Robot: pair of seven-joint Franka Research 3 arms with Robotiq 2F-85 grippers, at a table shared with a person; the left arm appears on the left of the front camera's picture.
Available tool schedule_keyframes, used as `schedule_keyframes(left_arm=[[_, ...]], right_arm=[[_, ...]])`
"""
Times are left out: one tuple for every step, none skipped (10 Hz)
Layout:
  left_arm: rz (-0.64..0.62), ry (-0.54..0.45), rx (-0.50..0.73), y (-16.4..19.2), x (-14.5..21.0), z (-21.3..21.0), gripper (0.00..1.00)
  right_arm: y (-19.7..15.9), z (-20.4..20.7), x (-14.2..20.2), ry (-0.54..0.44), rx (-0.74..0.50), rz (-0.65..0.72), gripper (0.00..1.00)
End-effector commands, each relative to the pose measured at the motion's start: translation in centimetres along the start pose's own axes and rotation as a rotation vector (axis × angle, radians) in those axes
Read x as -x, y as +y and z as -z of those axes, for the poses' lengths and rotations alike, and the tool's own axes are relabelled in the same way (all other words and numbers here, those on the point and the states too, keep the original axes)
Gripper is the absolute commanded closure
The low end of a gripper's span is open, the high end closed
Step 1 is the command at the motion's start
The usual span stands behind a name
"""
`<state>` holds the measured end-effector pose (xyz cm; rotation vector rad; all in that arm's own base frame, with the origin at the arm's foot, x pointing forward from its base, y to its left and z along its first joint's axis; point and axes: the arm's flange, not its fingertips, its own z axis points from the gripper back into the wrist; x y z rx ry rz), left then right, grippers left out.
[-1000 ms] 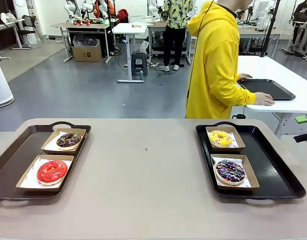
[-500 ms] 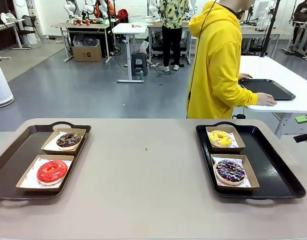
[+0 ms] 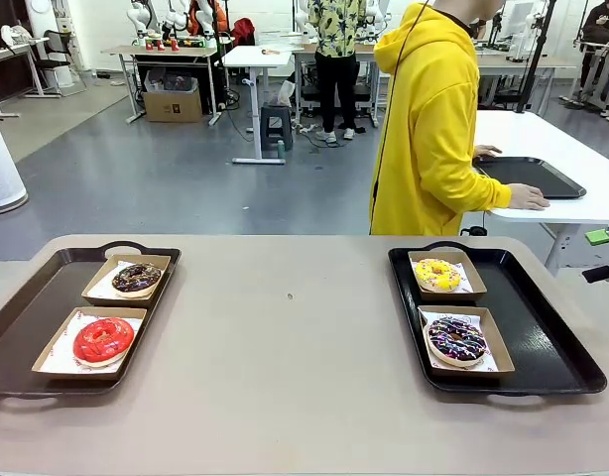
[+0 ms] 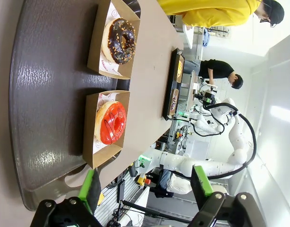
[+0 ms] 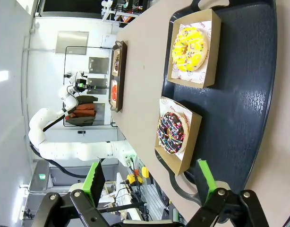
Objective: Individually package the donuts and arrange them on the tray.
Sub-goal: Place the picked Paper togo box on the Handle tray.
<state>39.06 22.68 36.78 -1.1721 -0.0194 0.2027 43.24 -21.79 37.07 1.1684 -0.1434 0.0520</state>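
Currently, the left gripper [image 4: 145, 189] is seen with its jaws spread wide and nothing held between them. A black tray [image 4: 46, 94] lies on the desk [image 4: 149, 61] beyond the jaws. The red donut [image 4: 112, 122] sits in a paper-lined cardboard box [image 4: 90, 137] just ahead of the jaws, well apart from the fingers [image 4: 90, 189]. The chocolate donut [image 4: 120, 40] is placed in a second box [image 4: 95, 45] farther out from the jaws, on the same tray.

The right gripper [image 5: 149, 182] is likewise held with jaws wide, nothing gripped. A second black tray [image 5: 244, 104] lies ahead of those jaws. The sprinkled donut [image 5: 172, 132] rests in its box [image 5: 190, 142] just beyond the jaws, roughly between the two green pads [image 5: 95, 182] but not touching them. The yellow donut [image 5: 189, 49] is boxed farther out from the jaws, on that tray too.

In the front view the four donuts are seen one per box, two boxes per tray: red [image 3: 103, 340] and chocolate [image 3: 137, 278] on one tray, yellow [image 3: 437, 275] and sprinkled [image 3: 456, 340] on the other. A person in a yellow hoodie [image 3: 428, 119] stands past the far edge of the desk, turned toward another table, hands on a third tray [image 3: 531, 176] there.
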Motion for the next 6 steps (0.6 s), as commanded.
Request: schedule_keyframes(left_arm=[[0.010,0.001,0.005,-0.15,0.15,-0.08,0.00],[0.010,0.001,0.005,-0.15,0.15,-0.08,0.00],[0.010,0.001,0.005,-0.15,0.15,-0.08,0.00],[0.010,0.001,0.005,-0.15,0.15,-0.08,0.00],[0.010,0.001,0.005,-0.15,0.15,-0.08,0.00],[0.010,0.001,0.005,-0.15,0.15,-0.08,0.00]], right_arm=[[0.14,0.12,0.45,0.003,0.002,-0.004,0.00],[0.14,0.12,0.45,0.003,0.002,-0.004,0.00],[0.14,0.12,0.45,0.003,0.002,-0.004,0.00],[0.14,0.12,0.45,0.003,0.002,-0.004,0.00],[0.14,0.12,0.45,0.003,0.002,-0.004,0.00],[0.14,0.12,0.45,0.003,0.002,-0.004,0.00]])
